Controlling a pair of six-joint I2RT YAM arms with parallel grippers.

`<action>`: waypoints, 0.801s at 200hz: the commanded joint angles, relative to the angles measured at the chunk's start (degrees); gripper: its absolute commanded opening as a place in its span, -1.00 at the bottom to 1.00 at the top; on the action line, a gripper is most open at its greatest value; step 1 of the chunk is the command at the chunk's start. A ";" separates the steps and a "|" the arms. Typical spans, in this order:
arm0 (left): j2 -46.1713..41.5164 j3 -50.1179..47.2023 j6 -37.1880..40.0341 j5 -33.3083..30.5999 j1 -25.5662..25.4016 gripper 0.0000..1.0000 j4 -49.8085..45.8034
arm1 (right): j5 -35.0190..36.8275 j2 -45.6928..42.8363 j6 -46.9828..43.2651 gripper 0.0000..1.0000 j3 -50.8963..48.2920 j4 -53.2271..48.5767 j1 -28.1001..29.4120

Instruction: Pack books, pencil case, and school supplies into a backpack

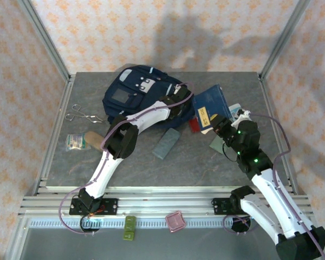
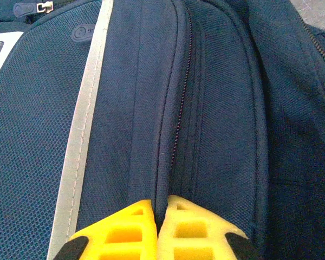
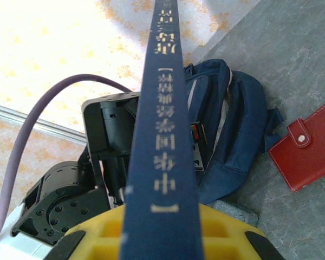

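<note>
Backpack (image 1: 132, 89) cloth sits right under the left gripper (image 1: 179, 111), whose yellow fingers are pressed together on a raised fold beside the zip (image 2: 176, 124). From the left wrist, that ridge runs into the thin line between the tips of the gripper (image 2: 161, 208), and a pale trim strip (image 2: 78, 146) passes off to its left. The bag lies flat at the far middle of the table (image 1: 206, 168) with its grey patch facing up. The right gripper (image 1: 222, 128) is clamped on the navy book (image 1: 212, 103), which rises tilted ahead of it with the yellow label close to the fingers. From the right wrist the book (image 3: 162, 108) stands edge-on out of the closed gripper (image 3: 160, 216), with pale lettering along its spine. Past the book, ahead of that gripper, are the backpack's (image 3: 233, 124) side and straps, and the left arm's dark wrist is just to their left. The red piece (image 1: 194, 125) lies flat on the table between the two grippers; from the right wrist the red piece (image 3: 309, 146) is ahead and to the right. The pencil case (image 1: 166, 143) lies on the near side of the left gripper, close to the bag. One end of the pencil case (image 3: 235, 212) shows just beside the right gripper's right finger. The scissors (image 1: 84, 115) and a tube (image 1: 76, 141) lie well to the left of the left arm.
</note>
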 commanded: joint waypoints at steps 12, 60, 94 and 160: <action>-2.87 -0.81 2.01 -3.55 0.84 -1.00 -0.24 | 0.06 -0.17 0.05 -1.00 -0.15 3.56 -0.22; -16.72 -5.93 5.10 -2.97 0.93 -1.00 3.23 | 0.63 1.93 -0.42 -1.00 -0.90 3.42 -0.25; -23.40 -6.82 7.41 -4.41 1.02 -1.00 4.03 | -3.17 6.25 0.35 -1.00 -1.70 7.84 -0.27; -36.57 -16.83 9.26 -4.50 1.11 -1.00 12.89 | -21.07 28.35 0.46 -1.00 7.39 20.82 1.99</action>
